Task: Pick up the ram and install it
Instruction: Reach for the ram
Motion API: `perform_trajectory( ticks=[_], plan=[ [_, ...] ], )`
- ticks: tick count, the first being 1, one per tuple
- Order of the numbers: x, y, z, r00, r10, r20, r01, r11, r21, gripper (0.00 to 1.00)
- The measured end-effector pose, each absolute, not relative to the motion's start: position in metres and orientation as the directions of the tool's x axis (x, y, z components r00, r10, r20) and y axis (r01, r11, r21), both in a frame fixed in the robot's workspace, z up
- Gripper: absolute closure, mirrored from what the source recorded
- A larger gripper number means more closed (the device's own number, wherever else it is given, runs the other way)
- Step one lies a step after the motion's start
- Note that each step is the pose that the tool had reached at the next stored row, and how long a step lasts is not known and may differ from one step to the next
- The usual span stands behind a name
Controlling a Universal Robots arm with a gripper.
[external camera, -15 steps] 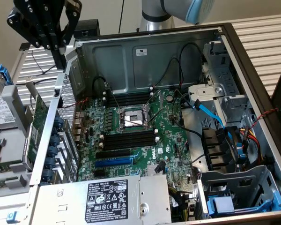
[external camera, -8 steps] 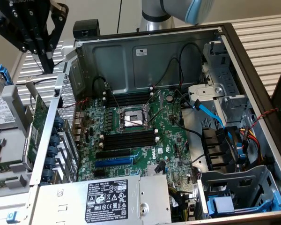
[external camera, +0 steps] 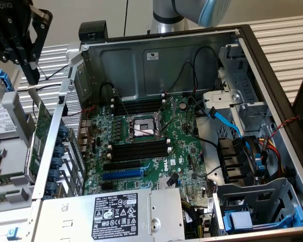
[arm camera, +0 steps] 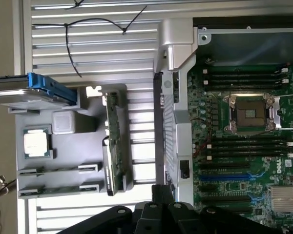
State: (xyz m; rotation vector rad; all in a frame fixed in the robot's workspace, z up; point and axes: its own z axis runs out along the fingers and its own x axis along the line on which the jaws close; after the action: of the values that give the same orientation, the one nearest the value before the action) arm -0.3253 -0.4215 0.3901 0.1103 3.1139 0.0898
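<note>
The ram (arm camera: 58, 189) is a thin green stick standing on edge in a slot of the grey parts tray (arm camera: 88, 122). A second similar stick (arm camera: 58, 170) stands beside it. My black gripper (external camera: 31, 75) hangs above the tray at the exterior view's left, outside the computer case. Its fingers (arm camera: 161, 191) are shut together with nothing between them, well apart from the ram. Inside the open case the green motherboard (external camera: 187, 151) has long black memory slots with white clips (external camera: 139, 149) on both sides of the processor socket (external camera: 141, 127), and these slots look bare.
The tray also holds a processor chip (arm camera: 36, 145), a green expansion card with a metal bracket (arm camera: 115, 146) and a hard drive in a blue caddy (arm camera: 34, 90). The case's metal wall (external camera: 55, 146) rises between tray and motherboard. Black cables (external camera: 187, 80) cross the board.
</note>
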Motion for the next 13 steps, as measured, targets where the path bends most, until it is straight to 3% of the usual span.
perform_trajectory(
  ticks=[13],
  plan=[
    [-0.384,-0.429,0.388,-0.997,0.072,-0.022,0.070,0.996,0.061,0.89]
  ],
)
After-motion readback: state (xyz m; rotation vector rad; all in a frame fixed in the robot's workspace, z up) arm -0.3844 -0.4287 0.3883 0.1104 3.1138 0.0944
